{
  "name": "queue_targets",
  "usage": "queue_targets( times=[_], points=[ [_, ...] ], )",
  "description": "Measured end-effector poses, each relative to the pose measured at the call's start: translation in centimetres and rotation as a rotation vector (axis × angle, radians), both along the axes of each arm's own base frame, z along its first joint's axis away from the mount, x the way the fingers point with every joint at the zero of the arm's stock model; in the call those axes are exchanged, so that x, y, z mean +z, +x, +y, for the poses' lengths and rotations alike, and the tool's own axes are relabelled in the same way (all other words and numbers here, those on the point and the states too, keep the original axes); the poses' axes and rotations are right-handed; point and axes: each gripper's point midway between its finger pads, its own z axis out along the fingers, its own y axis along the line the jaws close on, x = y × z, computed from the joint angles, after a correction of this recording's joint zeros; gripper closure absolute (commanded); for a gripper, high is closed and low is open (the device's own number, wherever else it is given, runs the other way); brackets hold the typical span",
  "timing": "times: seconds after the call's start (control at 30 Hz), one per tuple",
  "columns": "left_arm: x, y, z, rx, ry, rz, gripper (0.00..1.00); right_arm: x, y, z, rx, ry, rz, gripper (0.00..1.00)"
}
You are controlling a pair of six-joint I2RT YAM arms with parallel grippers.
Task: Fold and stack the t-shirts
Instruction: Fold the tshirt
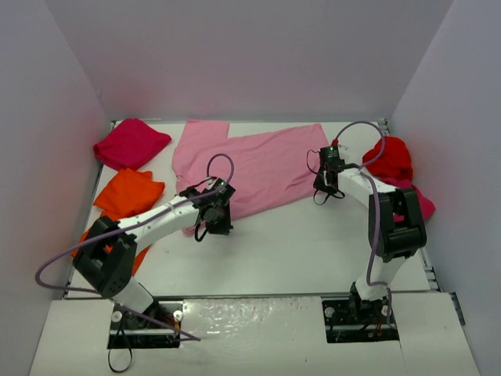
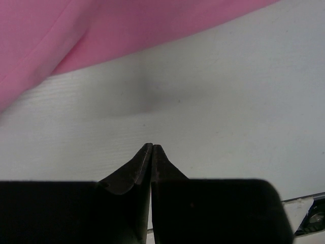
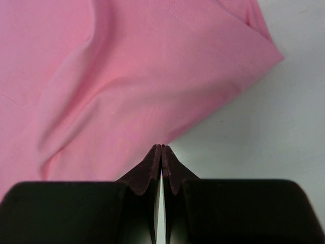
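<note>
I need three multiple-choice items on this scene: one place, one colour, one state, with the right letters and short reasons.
1. Where is the light pink t-shirt? A spread mid-table; B bunched at the left wall; C under the arm bases.
2. The far-left t-shirt is: A blue; B crimson; C white.
3. The left gripper is: A wide open; B shut on an orange shirt; C shut, empty.
A: it lies spread mid-table. B: top view shows crimson. C: fingertips meet over bare table.

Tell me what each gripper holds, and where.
Nothing seems held: the left gripper is shut over the table, the right gripper shut at the edge of the pink t-shirt.
</note>
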Motion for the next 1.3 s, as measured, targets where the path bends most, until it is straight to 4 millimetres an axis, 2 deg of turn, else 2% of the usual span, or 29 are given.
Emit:
queue_targets(
  times=[0.07, 0.17, 0.33, 0.43, 0.67, 0.77, 0.87, 1.07, 1.2, 1.3],
  points=[
    [-0.1, 1.0, -0.9, -0.008, -0.002, -0.005, 1.00, -1.1, 0.0, 0.2, 0.014, 0.001, 0.024, 1.00],
    [0.9, 3.2, -2.1, -0.022, -0.004, -0.056, 1.00, -2.1, 0.1, 0.5, 0.027, 0.006, 0.047, 1.00],
    [3.5, 7.3, -3.9, -0.031, 0.000, -0.160, 1.00, -1.8, 1.6, 0.9, 0.036, 0.015, 0.027, 1.00],
    [3.5, 8.7, -4.3, -0.031, 0.015, -0.180, 1.00, -1.2, 2.5, 1.1, 0.043, 0.020, 0.004, 1.00],
    [-1.4, 9.8, -2.9, 0.028, 0.035, -0.049, 1.00, -0.6, 3.2, 1.4, 0.053, 0.024, -0.018, 1.00],
    [-4.1, 10.0, -2.4, 0.073, 0.026, 0.028, 1.00, -1.5, 3.4, 1.6, 0.059, 0.031, -0.007, 1.00],
    [-4.2, 10.7, -2.7, 0.099, -0.017, 0.038, 1.00, -2.8, 3.4, 1.9, 0.067, 0.040, 0.010, 1.00],
    [-4.1, 10.7, -3.6, 0.108, -0.064, 0.054, 1.00, -2.9, 3.6, 2.6, 0.085, 0.048, -0.011, 1.00],
    [-4.2, 10.1, -4.0, 0.095, -0.086, 0.078, 1.00, -2.9, 3.0, 2.9, 0.093, 0.039, -0.005, 1.00],
    [-4.3, 8.3, -3.4, 0.076, -0.095, 0.105, 1.00, -3.0, 1.4, 3.0, 0.100, 0.019, 0.015, 1.00]
  ],
)
